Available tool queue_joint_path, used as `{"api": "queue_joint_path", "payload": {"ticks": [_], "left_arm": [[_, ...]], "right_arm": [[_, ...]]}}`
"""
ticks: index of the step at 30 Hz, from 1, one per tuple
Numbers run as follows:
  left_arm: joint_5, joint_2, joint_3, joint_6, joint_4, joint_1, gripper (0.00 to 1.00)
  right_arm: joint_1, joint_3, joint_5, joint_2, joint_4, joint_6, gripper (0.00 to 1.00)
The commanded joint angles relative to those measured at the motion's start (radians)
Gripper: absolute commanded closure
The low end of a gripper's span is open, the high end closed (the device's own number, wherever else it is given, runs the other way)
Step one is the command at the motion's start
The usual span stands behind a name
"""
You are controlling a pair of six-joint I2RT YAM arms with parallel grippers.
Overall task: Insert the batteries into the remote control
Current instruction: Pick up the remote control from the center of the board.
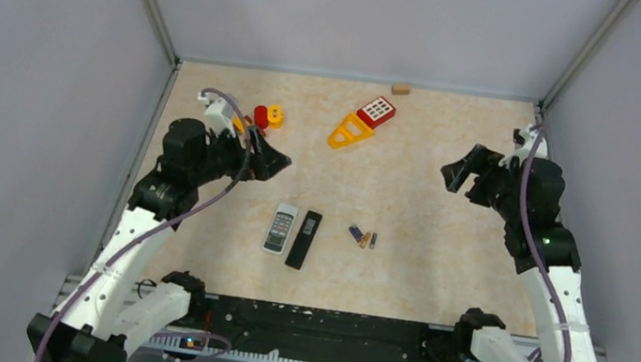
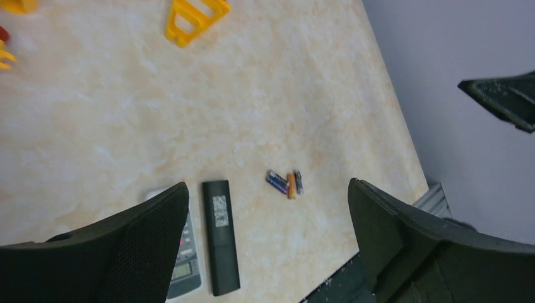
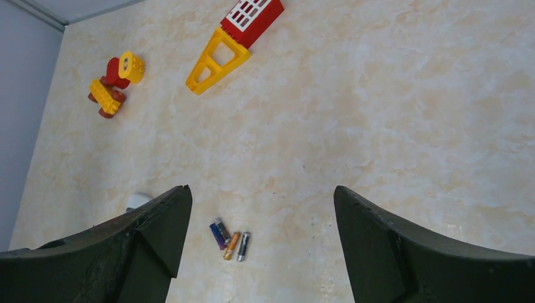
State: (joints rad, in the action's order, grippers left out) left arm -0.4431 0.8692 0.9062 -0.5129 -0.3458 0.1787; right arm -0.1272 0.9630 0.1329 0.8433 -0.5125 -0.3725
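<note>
jo: Closest in is the black rail [image 1: 324,328] that both arms are bolted to. Just past it, mid-table, a light grey remote [image 1: 281,228] with a small screen and a black remote [image 1: 304,238] lie flat, side by side and nearly touching.

sam: And the batteries?

jo: The batteries [image 1: 364,237] are a little to the right of the black remote, four in a tight clump on the table [image 1: 436,273]: purplish-blue, orange-brown and dark grey. None is in a remote as far as I can see. My guess is they're staged between the arms so either one can reach them.

sam: Grippers?

jo: The left gripper [image 1: 271,157] hangs over the table beyond the remotes, fingers spread wide, nothing in them. The right gripper [image 1: 458,170] is off to the right, also wide apart and empty. Both wrist cams look down at the batteries, so it reads like lining up for a first pick.

sam: Any brand names?

jo: Nope. The black remote has a pale label patch [image 2: 219,210] with a code-like pattern, too small to read. I can't tell which remote takes the cells either, since no open compartment shows. Further back, a yellow triangular brick [image 1: 349,132] touches a red brick [image 1: 377,111] with a white grid, and some red-and-yellow toy pieces [image 1: 267,117] sit by the left gripper. A small wooden block [image 1: 401,88] is at the far edge.
</note>
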Motion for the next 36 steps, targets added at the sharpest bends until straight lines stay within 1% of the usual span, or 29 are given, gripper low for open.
{"api": "queue_joint_path", "payload": {"ticks": [1,4,9,12,15,17,18,20,23,25,27,32,36], "left_arm": [[0.071,0.035,-0.061,-0.050,0.071,0.139,0.01],[0.144,0.072,-0.098,-0.061,0.058,0.230,0.01],[0.235,0.103,-0.244,-0.142,0.143,0.371,0.01],[0.296,0.125,-0.302,-0.190,0.171,0.443,0.02],[0.311,0.147,-0.345,-0.214,0.203,0.487,0.09],[0.297,0.169,-0.367,-0.235,0.231,0.501,0.13],[0.256,0.185,-0.383,-0.252,0.256,0.501,0.14],[0.201,0.223,-0.402,-0.288,0.313,0.502,0.14],[0.185,0.278,-0.403,-0.320,0.336,0.502,0.13],[0.218,0.302,-0.387,-0.319,0.310,0.501,0.13],[0.281,0.316,-0.377,-0.305,0.274,0.504,0.13],[0.471,0.361,-0.382,-0.208,0.236,0.556,0.14],[0.506,0.412,-0.368,-0.186,0.210,0.570,0.17]], "right_arm": [[0.008,-0.029,0.049,0.000,0.028,-0.035,0.16],[0.008,-0.054,0.058,-0.004,0.036,-0.055,0.17],[0.007,-0.091,0.075,-0.003,0.049,-0.081,0.19],[0.007,-0.100,0.072,-0.002,0.047,-0.086,0.20],[0.008,-0.109,0.069,-0.003,0.038,-0.089,0.21],[0.008,-0.122,0.070,-0.007,0.043,-0.095,0.21],[0.008,-0.128,0.070,-0.007,0.047,-0.098,0.21],[0.009,-0.137,0.070,-0.006,0.047,-0.104,0.21],[0.008,-0.139,0.070,-0.004,0.043,-0.105,0.22],[0.008,-0.142,0.067,-0.006,0.039,-0.106,0.22],[0.008,-0.149,0.066,-0.009,0.038,-0.107,0.22],[0.008,-0.169,0.070,-0.006,0.050,-0.121,0.22],[0.009,-0.175,0.075,-0.002,0.053,-0.127,0.23]]}}
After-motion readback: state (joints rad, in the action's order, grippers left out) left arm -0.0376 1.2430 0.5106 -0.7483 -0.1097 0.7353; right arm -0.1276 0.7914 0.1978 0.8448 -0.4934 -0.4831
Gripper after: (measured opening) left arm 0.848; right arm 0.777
